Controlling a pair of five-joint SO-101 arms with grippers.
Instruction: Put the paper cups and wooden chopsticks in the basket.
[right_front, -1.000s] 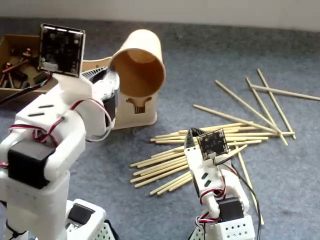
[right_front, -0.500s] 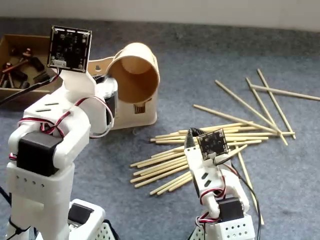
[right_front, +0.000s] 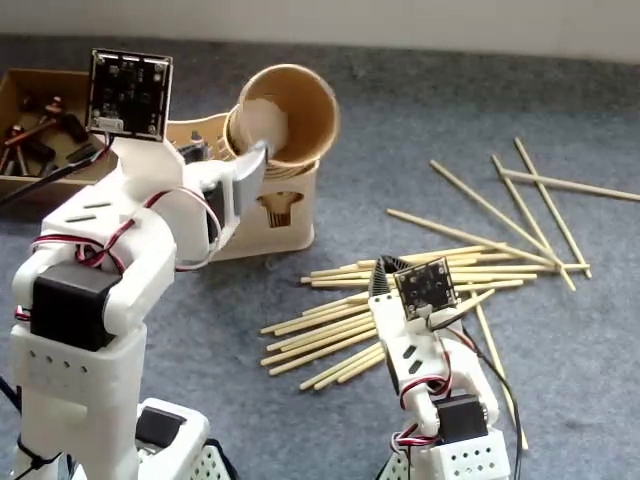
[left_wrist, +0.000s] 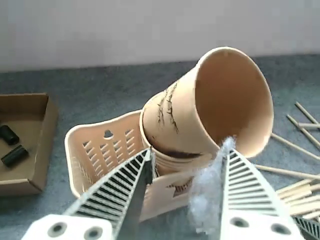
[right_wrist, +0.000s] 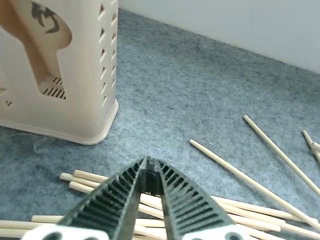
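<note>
At the far left corner of the desk (right_front: 420, 120) stands a cardboard box (right_front: 30, 120). Beside it the basket (right_front: 280, 215) holds nested paper cups (right_front: 290, 110), the top one tilted. The left gripper (left_wrist: 187, 150) is close by them, fingers apart, holding nothing. Wooden chopsticks (right_front: 330, 335) lie heaped mid-desk, with others toward the right edge. The right gripper (right_wrist: 149, 161) hangs over the heap, fingers together.

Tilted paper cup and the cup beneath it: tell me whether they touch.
Touching. The left wrist view shows the tilted paper cup with its base sunk inside the rim of the lower cup, which stands in the basket.
</note>
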